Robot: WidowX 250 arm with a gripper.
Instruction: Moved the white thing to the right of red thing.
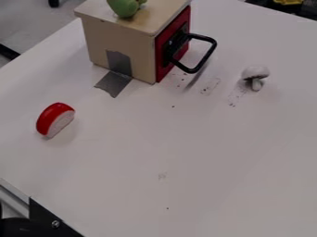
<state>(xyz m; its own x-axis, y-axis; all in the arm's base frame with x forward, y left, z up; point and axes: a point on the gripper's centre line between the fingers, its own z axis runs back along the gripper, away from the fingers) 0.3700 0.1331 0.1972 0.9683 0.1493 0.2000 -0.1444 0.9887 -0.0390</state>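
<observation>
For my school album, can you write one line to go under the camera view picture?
A white toy mushroom stands right of a red toy piece.

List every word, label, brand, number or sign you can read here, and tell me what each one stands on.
None can be read: no lettering or numbers on the wooden box, the gray tape, the red piece or the white mushroom.
The faint marks on the white table form no legible text.
Yellow and black items at the top right: too blurred to tell.
</observation>
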